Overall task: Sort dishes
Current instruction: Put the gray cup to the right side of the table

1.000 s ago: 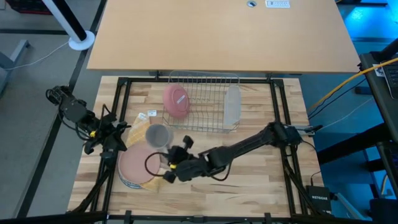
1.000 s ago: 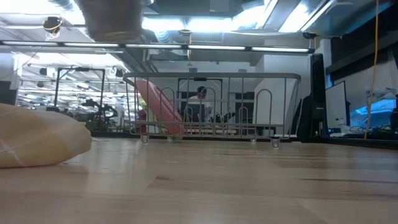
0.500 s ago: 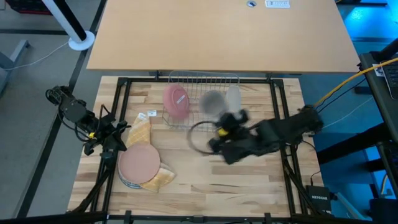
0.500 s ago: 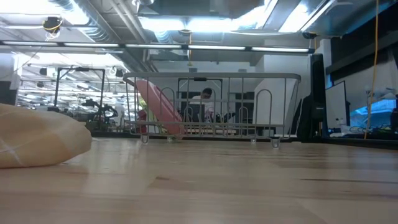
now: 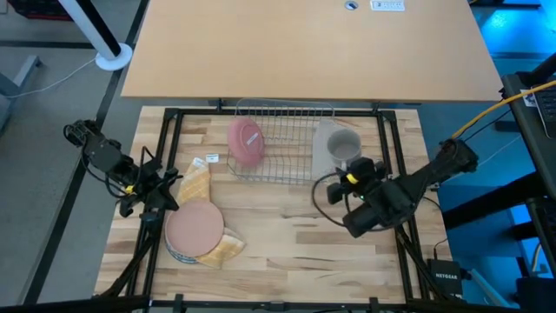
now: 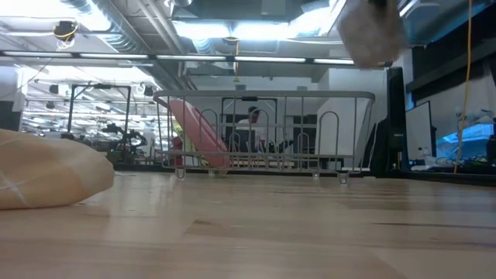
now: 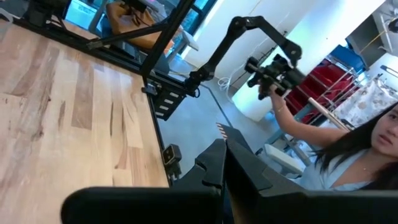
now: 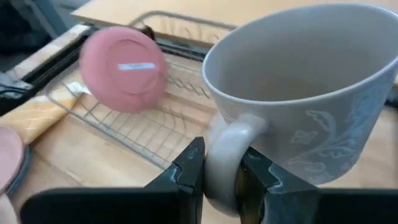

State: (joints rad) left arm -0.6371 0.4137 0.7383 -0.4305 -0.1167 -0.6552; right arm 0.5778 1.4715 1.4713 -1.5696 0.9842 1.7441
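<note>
— two arms in our high view. what sits furthest left?

— our left hand [image 5: 143, 193], parked at the desk's [image 5: 287, 252] left edge; its fingers are shut. just beside it lies a yellow-tan cloth [image 5: 195, 184], and a pink plate [image 5: 195, 227] rests flat on a patterned plate [image 5: 178, 253].

— and further along?

— the wire rack [image 5: 282, 143] holds a pink dish [image 5: 246, 142] tilted on edge near its left end.

— and on the right?

— our right hand [image 8: 219, 171] is pinched narrow on the handle of the grey mug [image 5: 344, 145], fingers [image 8: 186, 163] pressing either side. the mug hangs in the air, mouth up, over the rack's right end.
</note>
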